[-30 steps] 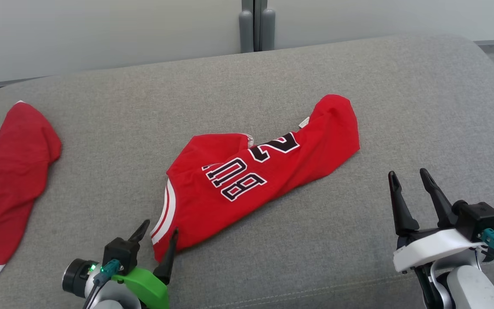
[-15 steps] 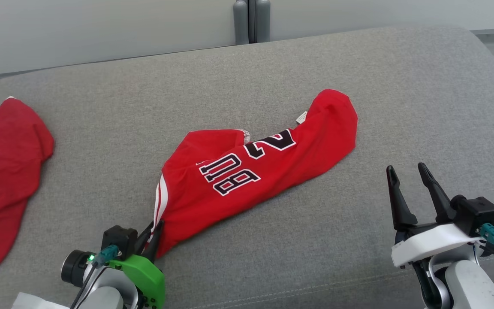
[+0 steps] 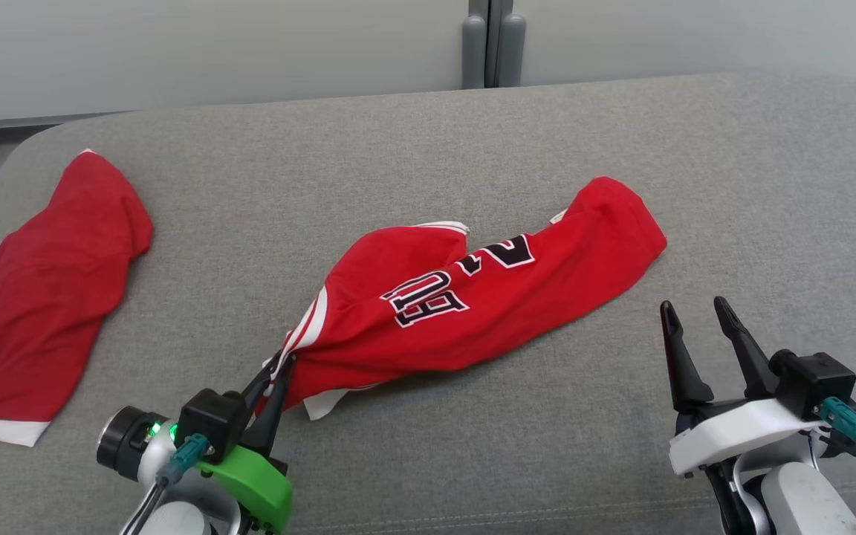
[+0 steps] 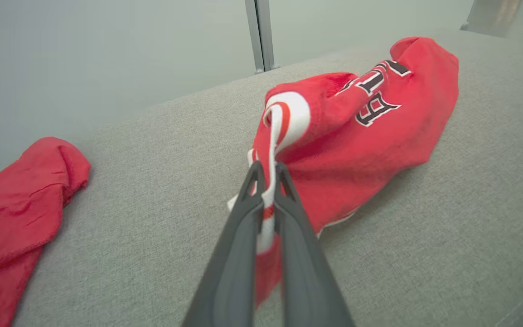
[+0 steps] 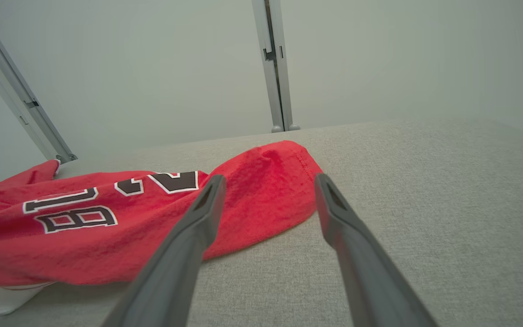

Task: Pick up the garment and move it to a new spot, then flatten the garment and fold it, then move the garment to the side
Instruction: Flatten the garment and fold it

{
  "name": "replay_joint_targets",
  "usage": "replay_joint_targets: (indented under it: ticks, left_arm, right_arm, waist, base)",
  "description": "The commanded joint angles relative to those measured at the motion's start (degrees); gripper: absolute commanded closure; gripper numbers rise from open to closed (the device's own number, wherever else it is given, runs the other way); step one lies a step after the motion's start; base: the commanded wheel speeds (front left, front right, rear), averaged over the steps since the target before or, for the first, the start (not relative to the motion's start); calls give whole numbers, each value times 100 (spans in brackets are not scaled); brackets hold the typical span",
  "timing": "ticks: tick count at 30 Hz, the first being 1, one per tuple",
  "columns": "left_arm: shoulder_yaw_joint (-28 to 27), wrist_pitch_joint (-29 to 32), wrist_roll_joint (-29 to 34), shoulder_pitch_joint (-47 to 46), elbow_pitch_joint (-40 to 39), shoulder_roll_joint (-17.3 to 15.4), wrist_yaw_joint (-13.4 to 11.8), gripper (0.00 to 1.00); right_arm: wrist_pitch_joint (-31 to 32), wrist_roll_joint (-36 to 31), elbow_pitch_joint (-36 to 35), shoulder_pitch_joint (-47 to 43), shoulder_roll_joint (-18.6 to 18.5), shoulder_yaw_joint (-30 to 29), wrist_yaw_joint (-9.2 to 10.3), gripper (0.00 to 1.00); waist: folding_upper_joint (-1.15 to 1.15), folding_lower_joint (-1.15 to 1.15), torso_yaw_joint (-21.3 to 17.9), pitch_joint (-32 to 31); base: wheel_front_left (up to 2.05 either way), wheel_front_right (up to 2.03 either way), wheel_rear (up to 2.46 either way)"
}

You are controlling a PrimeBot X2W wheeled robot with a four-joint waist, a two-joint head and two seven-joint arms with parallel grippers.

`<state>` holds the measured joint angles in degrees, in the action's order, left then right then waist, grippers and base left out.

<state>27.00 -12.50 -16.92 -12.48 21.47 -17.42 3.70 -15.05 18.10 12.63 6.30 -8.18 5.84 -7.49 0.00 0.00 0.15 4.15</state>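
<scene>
The left gripper (image 3: pixel 280 363) has just clamped the jersey's (image 3: pixel 487 297) near-left trim, so pickup begins; the right gripper (image 3: pixel 692 306) gapes empty.

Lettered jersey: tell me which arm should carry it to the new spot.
Left, I'd say. The left gripper is shut on the white-striped edge of the lettered jersey. The right gripper stands open, apart from the cloth, holding nothing.

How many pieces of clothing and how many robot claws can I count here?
Red garments: 2, the lettered jersey and the plain red garment
Grippers: 2, the left gripper and the right gripper
Total: 4
</scene>
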Motion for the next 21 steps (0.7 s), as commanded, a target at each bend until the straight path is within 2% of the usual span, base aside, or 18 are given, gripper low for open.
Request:
replay_joint_targets:
  ticks: [1, 8, 12, 16, 21]
  left_arm:
    - [19, 196, 69, 191, -362, -150, -95, 100]
    - [50, 965, 187, 659, -2054, -590, -339, 100]
    - [41, 1271, 189, 578, -2616, -777, -300, 100]
    - [34, 1411, 100, 404, -2722, -831, -181, 100]
    - [-23, 1386, -88, 145, -2259, -940, 35, 100]
  right_arm:
    - [-20, 53, 22, -55, 1, 2, 0, 0]
    - [-20, 54, 62, -108, 35, -22, 0, 0]
    - [-19, 68, 95, -99, 35, -7, 0, 0]
    - [-20, 73, 122, -35, 45, 50, 1, 0]
    - [-19, 73, 153, 90, 60, 116, 0, 0]
  waist:
    - [0, 0, 114, -81]
    - [0, 0, 204, -168]
    - [0, 0, 209, -216]
    - [0, 0, 153, -234]
    - [0, 0, -58, -181]
  base:
    - [0, 0, 0]
    - [0, 0, 0]
    - [0, 0, 0]
    - [0, 0, 0]
    - [0, 0, 0]
